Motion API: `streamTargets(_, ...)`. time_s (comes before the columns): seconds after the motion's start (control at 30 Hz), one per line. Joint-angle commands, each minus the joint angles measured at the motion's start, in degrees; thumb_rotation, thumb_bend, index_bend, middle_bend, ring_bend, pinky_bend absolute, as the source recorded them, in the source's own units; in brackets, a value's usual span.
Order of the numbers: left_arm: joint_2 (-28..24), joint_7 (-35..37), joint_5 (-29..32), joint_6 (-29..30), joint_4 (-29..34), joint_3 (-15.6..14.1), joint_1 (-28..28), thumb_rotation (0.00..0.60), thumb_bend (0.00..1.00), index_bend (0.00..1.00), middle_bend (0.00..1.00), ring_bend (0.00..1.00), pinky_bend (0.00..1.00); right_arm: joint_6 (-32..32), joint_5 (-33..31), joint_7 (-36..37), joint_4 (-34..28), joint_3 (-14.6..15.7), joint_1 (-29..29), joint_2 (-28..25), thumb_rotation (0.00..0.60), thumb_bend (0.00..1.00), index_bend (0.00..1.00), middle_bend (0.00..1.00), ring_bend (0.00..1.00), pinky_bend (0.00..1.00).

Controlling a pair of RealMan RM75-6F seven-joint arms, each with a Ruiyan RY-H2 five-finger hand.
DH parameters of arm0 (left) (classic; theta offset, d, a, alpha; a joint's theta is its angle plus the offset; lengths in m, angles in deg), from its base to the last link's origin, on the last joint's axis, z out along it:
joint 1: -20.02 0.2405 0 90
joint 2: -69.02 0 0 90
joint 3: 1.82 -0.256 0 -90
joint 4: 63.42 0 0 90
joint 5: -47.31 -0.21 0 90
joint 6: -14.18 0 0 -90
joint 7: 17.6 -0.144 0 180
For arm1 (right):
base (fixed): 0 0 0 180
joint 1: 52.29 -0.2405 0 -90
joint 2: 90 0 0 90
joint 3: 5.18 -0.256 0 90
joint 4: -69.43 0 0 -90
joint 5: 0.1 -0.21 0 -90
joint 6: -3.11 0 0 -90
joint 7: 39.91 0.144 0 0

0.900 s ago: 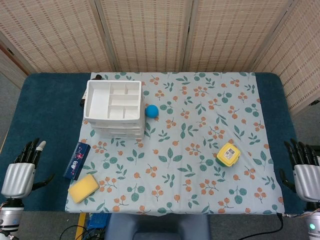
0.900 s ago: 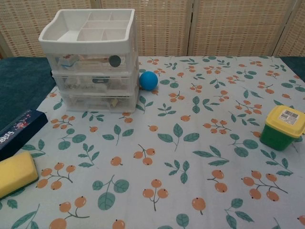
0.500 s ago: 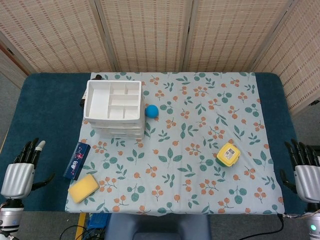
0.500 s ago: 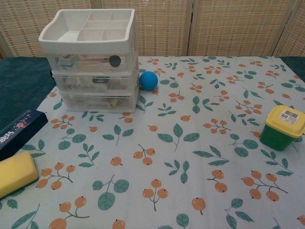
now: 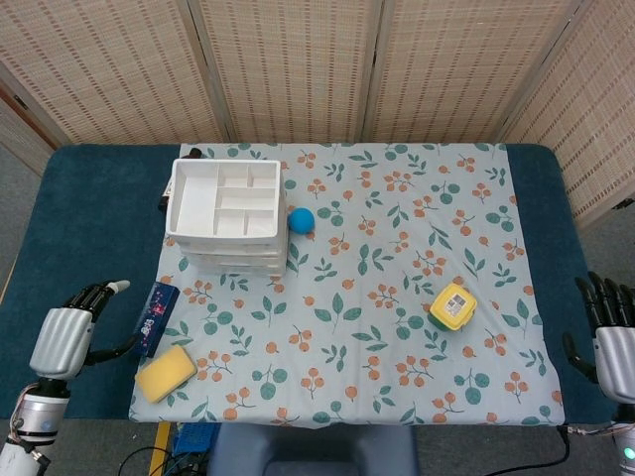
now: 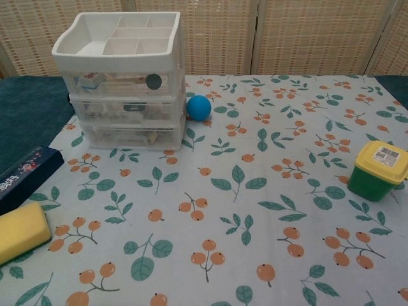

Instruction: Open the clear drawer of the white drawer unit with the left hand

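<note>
— Drawer unit, white, sat at the far left of the flowered cloth on the tabletop. From the head view, only its divided top tray was plain.
— And the chest view?
— That one showed the front: three clear drawers stacked, all pushed in, a blue ball just beside the unit. No hands there.
— Where were they?
— Head view only. Left hand hovered at the near left edge, fingers extended and a little apart, holding nothing, near a dark blue box but apart from it. Right hand was at the near right edge, fingers straight, empty.
</note>
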Motion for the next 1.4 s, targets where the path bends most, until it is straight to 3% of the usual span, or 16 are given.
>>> streamTargets(0.03, 1.27, 2.80, -0.61, -2.55, 1.02, 0.58, -2.24, 0.600, 0.19, 0.30, 0.40, 0.38, 0.66, 0.00, -0.04, 0.02, -0.20, 0.00, 0.07, -0.13, 0.600, 0.45, 0.00, 0.00, 0.00, 0.00)
streamTargets(0.17, 3.51, 7.39, -0.36, -6.30, 1.60, 0.80, -5.02, 0.600, 0.19, 0.34, 0.49, 0.47, 0.80, 0.09, -0.18, 0.05, -0.57, 0.01, 0.16, -0.39, 0.600, 0.45, 0.00, 0.00, 0.00, 0.00)
streamTargets(0.33, 7.19, 13.75, 0.25, -10.81, 1.30, 0.75, -8.25, 0.600, 0.19, 0.37, 0.68, 0.67, 0.97, -0.07, -0.29, 0.08, -1.06, -0.18, 0.26, -0.83, 0.600, 0.45, 0.00, 0.00, 0.00, 0.00)
streamTargets(0.53, 11.13, 21.75, 0.80, -15.60, 0.34, 0.34, -11.59, 0.600, 0.19, 0.34, 0.89, 0.89, 1.00, -0.29, -0.29, 0.05, -1.58, -0.37, 0.34, -1.37, 0.600, 0.45, 0.00, 0.00, 0.00, 0.00)
streamTargets(0.63, 13.55, 24.90, 2.66, -17.79, 0.25, 0.86, -13.10, 0.600, 0.19, 0.30, 0.93, 0.95, 1.00, -0.32, -0.37, 0.01, -1.82, -0.42, 0.41, -1.61, 0.600, 0.45, 0.00, 0.00, 0.00, 0.00)
streamTargets(1.17, 28.70, 30.78, 15.37, -19.48, -3.75, 5.90, -15.66, 0.600, 0.21, 0.16, 0.99, 1.00, 1.00, -0.02, -0.22, 0.44, -2.59, -0.29, 0.44, -1.97, 0.600, 0.45, 0.00, 0.00, 0.00, 0.00)
streamTargets(1.4, 32.52, 33.95, 22.27, -21.26, -4.34, 8.28, -15.31, 0.600, 0.21, 0.12, 0.99, 1.00, 1.00, 0.34, 0.18, 0.83, -3.23, -0.22, 0.21, -2.40, 0.600, 0.45, 0.00, 0.00, 0.00, 0.00)
